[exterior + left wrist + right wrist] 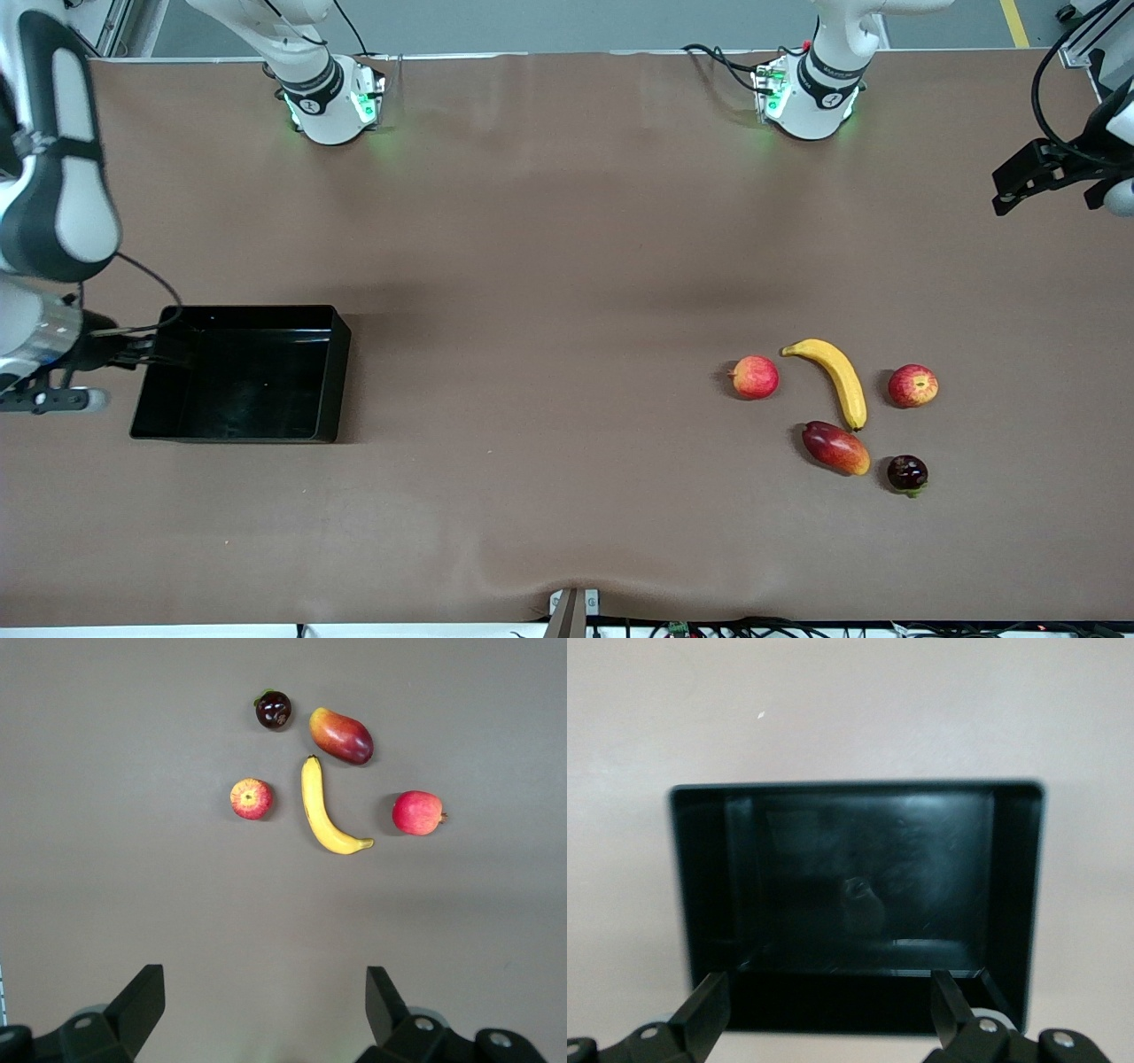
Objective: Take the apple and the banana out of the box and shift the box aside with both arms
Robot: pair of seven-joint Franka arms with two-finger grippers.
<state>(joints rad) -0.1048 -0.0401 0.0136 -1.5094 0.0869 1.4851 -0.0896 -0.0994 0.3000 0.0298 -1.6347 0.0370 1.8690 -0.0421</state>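
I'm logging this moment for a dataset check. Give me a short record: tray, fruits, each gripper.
tray: black tray, empty, toward the right arm's end of the table
fruits: banana between two red apples; a mango and a dark round fruit lie nearer the front camera; all on the table toward the left arm's end
left gripper: open, up in the air, holding nothing
right gripper: open, up above the tray, holding nothing
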